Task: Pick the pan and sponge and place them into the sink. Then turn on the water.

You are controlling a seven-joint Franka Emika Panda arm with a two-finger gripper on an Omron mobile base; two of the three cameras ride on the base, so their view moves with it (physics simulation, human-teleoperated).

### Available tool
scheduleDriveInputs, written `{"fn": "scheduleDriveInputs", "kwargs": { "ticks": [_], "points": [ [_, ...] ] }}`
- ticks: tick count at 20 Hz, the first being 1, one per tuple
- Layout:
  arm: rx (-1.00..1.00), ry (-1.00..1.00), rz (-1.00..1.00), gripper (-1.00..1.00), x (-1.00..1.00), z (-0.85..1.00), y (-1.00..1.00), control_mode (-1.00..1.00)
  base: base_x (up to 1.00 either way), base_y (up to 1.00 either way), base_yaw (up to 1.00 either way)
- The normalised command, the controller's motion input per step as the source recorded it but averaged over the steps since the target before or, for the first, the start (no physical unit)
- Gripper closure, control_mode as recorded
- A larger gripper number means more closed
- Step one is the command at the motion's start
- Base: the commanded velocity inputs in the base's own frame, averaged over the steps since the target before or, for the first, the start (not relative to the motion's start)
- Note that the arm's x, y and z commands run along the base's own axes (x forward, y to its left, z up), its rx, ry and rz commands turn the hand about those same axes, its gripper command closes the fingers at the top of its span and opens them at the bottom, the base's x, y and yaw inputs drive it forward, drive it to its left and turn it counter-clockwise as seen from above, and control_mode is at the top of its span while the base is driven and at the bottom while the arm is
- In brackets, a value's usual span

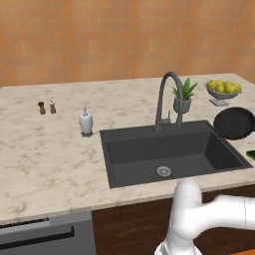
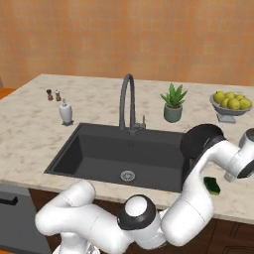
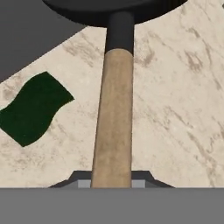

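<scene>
Right base view, sink (image 2: 74, 149) basin bare save drain, bowl (image 2: 229, 112) holding lemons, fingers (image 3: 112, 183) pinching pan (image 2: 201, 139) handle.

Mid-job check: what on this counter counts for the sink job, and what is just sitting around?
Job: pan, its handle in the shut pincer; green sponge beside it; sink; faucet.

Just lying about: soap dispenser, two shakers, potted plant, fruit bowl.

White robot arm (image 2: 149, 218), lower frame
Glossy rounded white links, bulbous at the joints; one dark grey round joint cap, bottom centre.
</scene>
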Motion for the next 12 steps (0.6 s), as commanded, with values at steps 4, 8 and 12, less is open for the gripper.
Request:
{"fn": "scheduleDriveInputs", "kwargs": {
  "ticks": [4,8,12],
  "points": [
    [-0.13,0.07,-0.18,1.0,-0.19,0.25,1.0,-1.0,0.0,0.0,0.0],
    [-0.04,-0.02,-0.31,1.0,-0.2,0.24,1.0,-1.0,0.0,0.0,0.0],
    [0.0,0.0,-0.32,1.0,-0.04,0.28,1.0,-1.0,0.0,0.0,0.0]
  ]
}}
